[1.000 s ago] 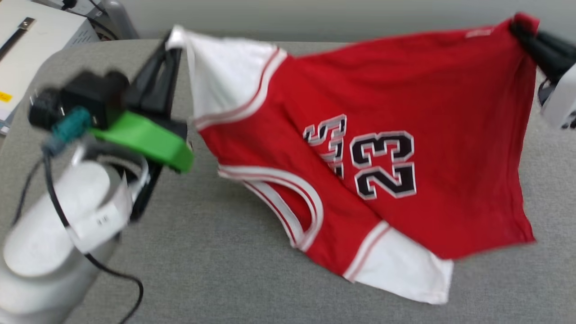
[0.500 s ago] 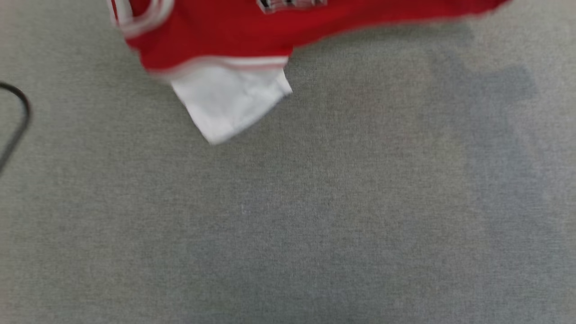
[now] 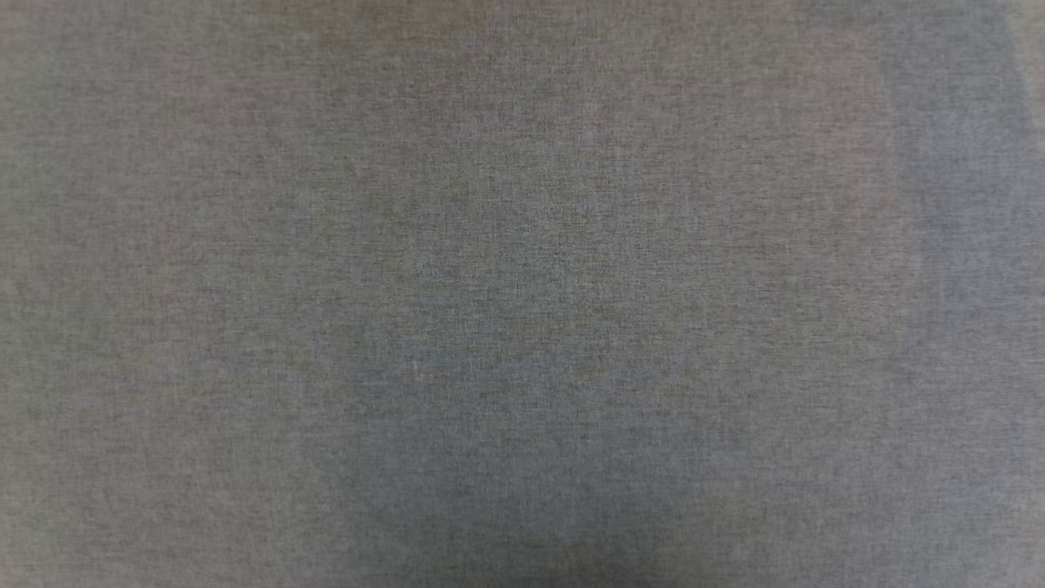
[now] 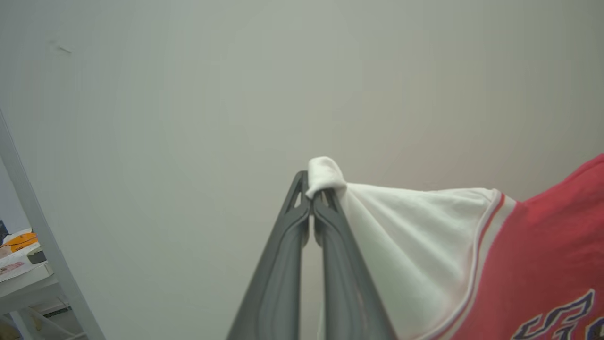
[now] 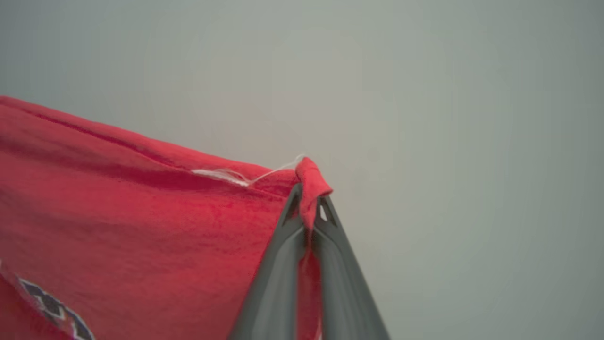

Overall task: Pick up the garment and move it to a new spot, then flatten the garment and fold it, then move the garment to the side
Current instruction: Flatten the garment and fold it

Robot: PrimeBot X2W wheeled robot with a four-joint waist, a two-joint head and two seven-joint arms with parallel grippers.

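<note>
Grey woven cloth across head view, dim shadow low at middle. Left wrist view: pale wall behind, grey post and cluttered shelf at lower left; left pincer pressed together on white sleeve tip of garment, cloth stretching off rightward. Right wrist view: right pincer clamped on red corner, loose white thread just beside, plain wall behind.

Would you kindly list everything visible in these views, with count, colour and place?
garment: one, red with white sleeve, held up by both grippers.
surface: one, grey fabric, under the head camera.
wall: one, pale grey, behind the garment.
table: one, white, lower left of left wrist view.
orange item: one, orange, on that table.
left gripper: one, dark grey, shut on the sleeve tip.
right gripper: one, dark grey, shut on a red corner.
</note>
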